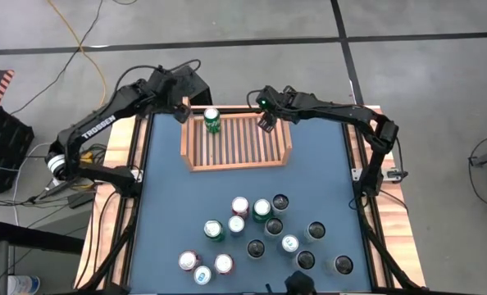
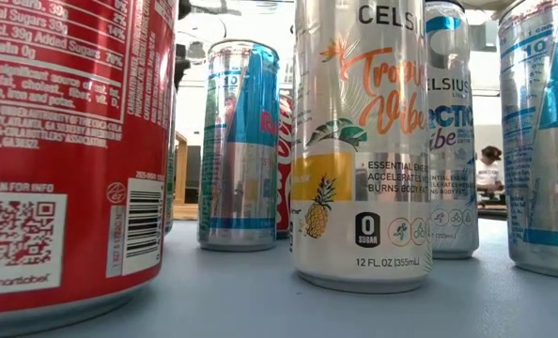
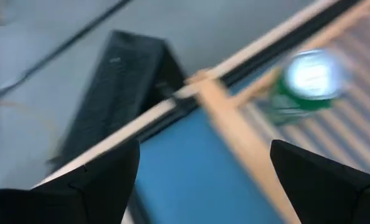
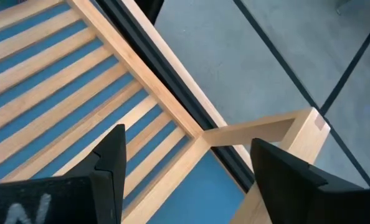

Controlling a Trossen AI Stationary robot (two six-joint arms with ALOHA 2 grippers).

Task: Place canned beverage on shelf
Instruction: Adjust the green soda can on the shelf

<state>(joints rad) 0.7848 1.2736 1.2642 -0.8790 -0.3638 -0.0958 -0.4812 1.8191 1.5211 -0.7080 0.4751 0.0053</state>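
The shelf (image 1: 237,141), a light-wood slatted tray, lies at the table's far middle. A green can (image 1: 211,120) stands upright on its slats in the far left corner; it also shows in the left wrist view (image 3: 304,84). My left gripper (image 1: 181,111) is open and empty just left of the shelf's far left corner, clear of the can. My right gripper (image 1: 268,123) is open and empty above the shelf's far right corner (image 4: 197,134). Several more cans (image 1: 260,233) stand upright on the table's near half.
The near cans fill the low view, a red one (image 2: 68,150) and a silver pineapple-print one (image 2: 362,141) closest. The wooden table border (image 1: 116,205) frames the blue top. Bare blue surface lies between the shelf and the near cans.
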